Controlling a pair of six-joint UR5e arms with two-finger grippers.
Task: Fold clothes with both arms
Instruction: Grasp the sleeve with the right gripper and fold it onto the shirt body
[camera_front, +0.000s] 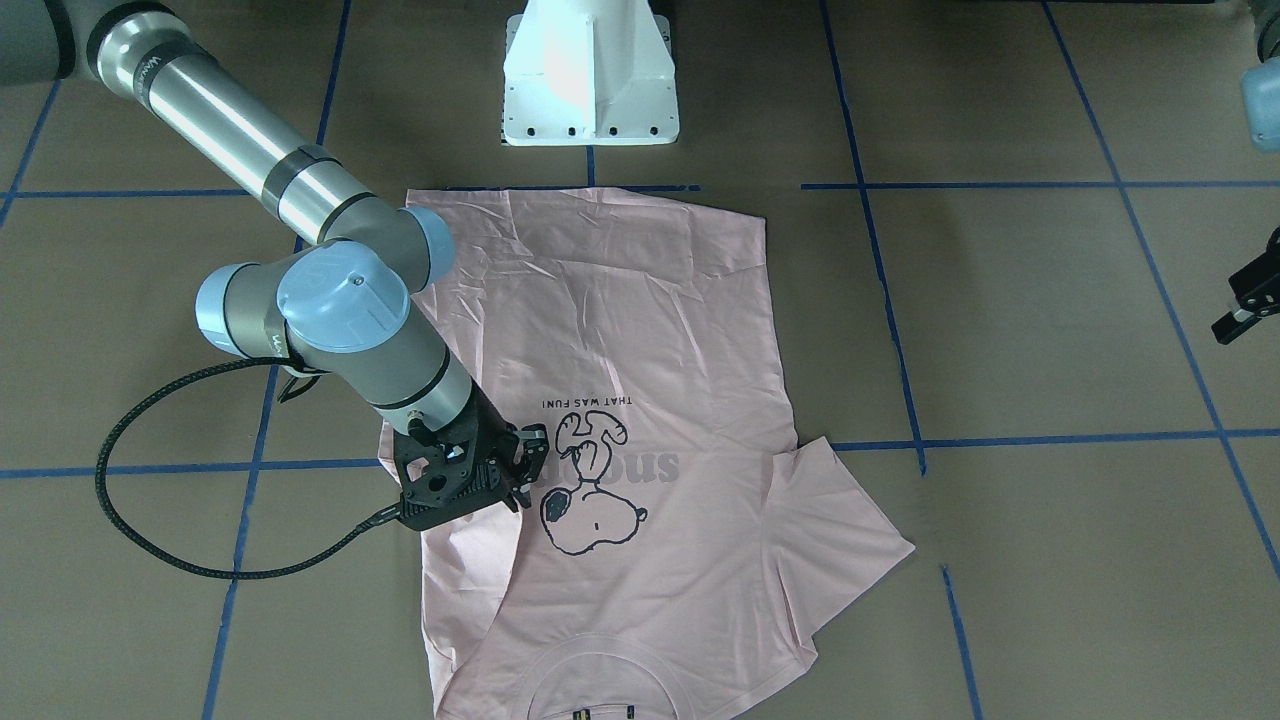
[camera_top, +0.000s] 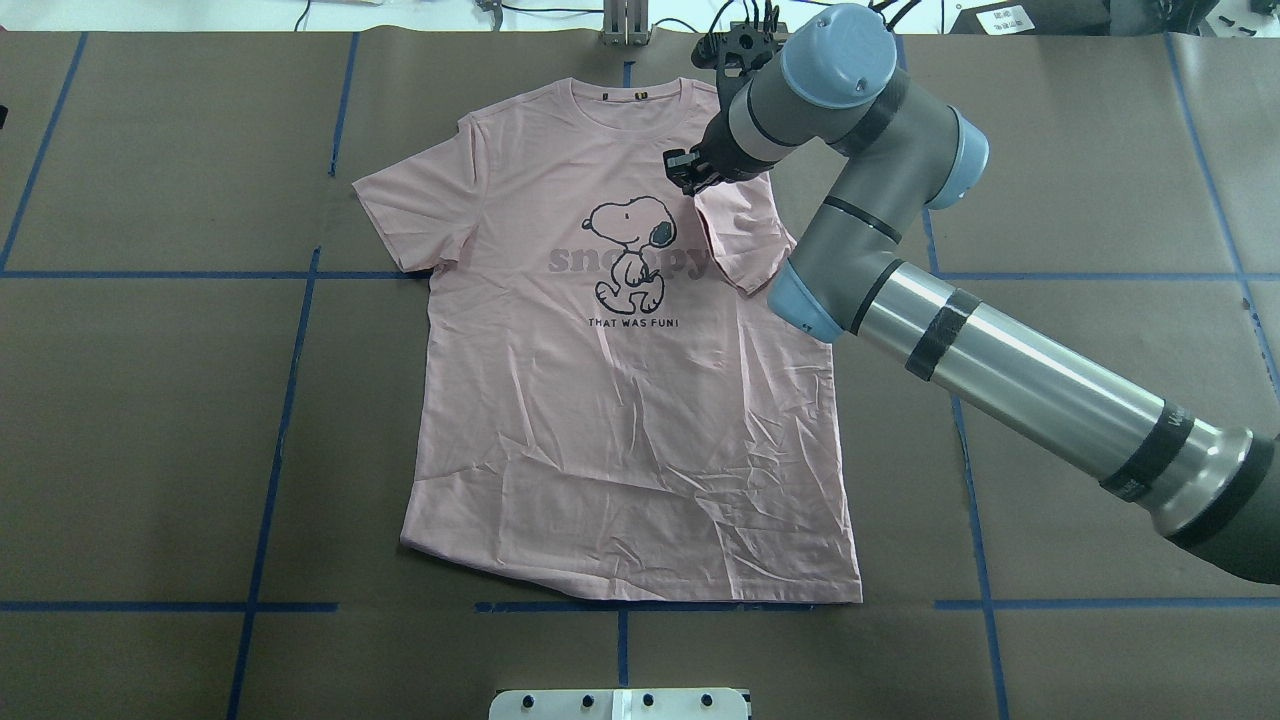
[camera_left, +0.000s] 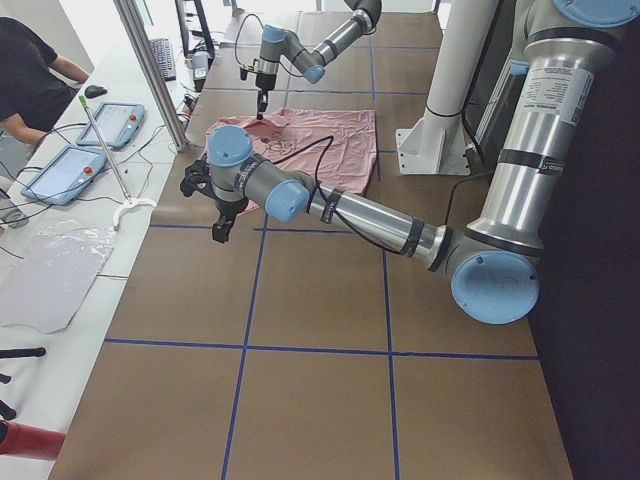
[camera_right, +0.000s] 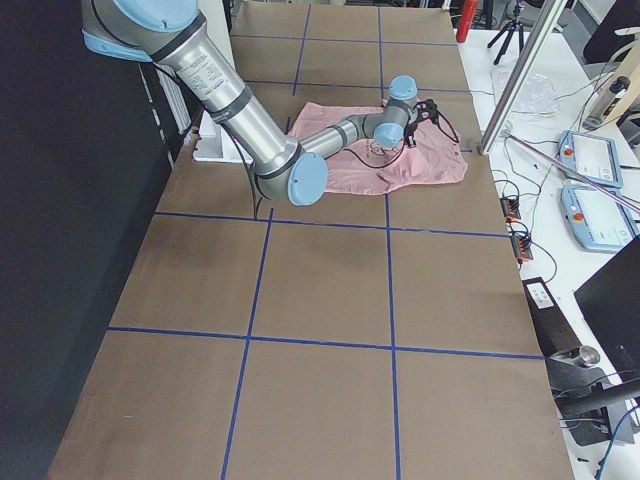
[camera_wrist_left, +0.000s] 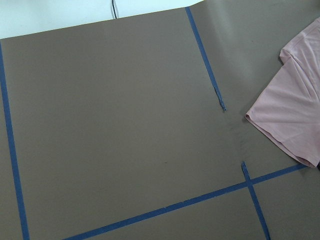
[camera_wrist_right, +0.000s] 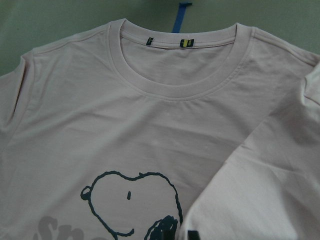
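The pale pink T-shirt (camera_top: 620, 420) lies flat and print-up on the brown table, collar at the far edge (camera_front: 640, 330). Its sleeve on my right side (camera_top: 745, 235) is folded inward over the chest. The other sleeve (camera_top: 410, 210) lies spread out. My right gripper (camera_top: 688, 168) hovers just above the folded sleeve beside the Snoopy print (camera_front: 525, 470), is nearly closed and holds nothing. The right wrist view shows the collar and the folded sleeve (camera_wrist_right: 260, 190). My left gripper (camera_front: 1240, 305) hangs over bare table well off the shirt (camera_left: 220, 225); I cannot tell its jaw state.
The white pedestal base (camera_front: 590, 70) stands at the table's near edge, behind the shirt's hem. Blue tape lines (camera_top: 290, 380) grid the brown table. Tablets (camera_left: 65, 170) and a seated person (camera_left: 30, 70) are beyond the far edge.
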